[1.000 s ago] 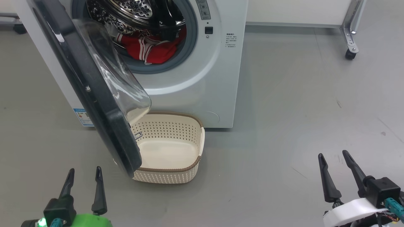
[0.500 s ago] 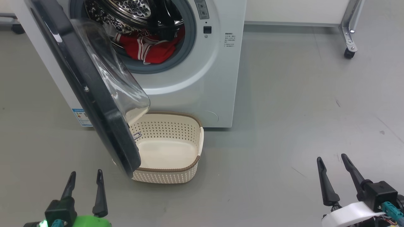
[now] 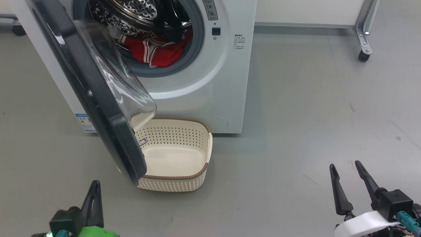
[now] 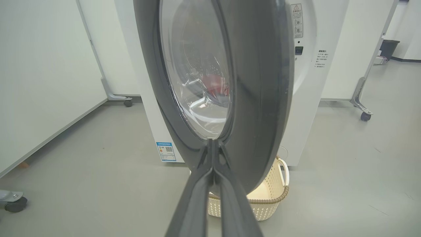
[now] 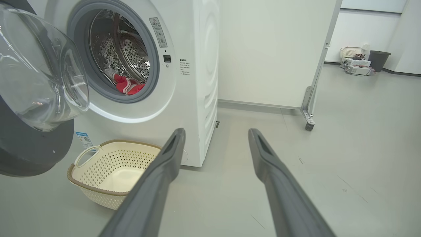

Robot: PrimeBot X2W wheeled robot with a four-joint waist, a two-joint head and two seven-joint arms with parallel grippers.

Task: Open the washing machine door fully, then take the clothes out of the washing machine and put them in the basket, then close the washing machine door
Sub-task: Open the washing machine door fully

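Head view: the washing machine door (image 3: 98, 98) is standing partly open at left. The clothes (image 3: 154, 51) are lying inside the washing machine (image 3: 210, 85), and the basket (image 3: 197, 174) is sitting on the floor (image 3: 312, 115) below. The left hand (image 3: 95, 184) is resting near, fingers together and empty.
Left wrist view: the joined fingers are pointing at the door's rim.
Right wrist view: the right hand (image 5: 215, 131) is standing apart and empty.

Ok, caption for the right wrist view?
Open right hand facing the washer, door ajar, red clothes inside, basket empty.

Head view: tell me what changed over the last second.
The left gripper shut its fingers on nothing, clear of the washing machine door. The right gripper stayed open; the door is still ajar, the clothes still in the washing machine, the basket still empty.
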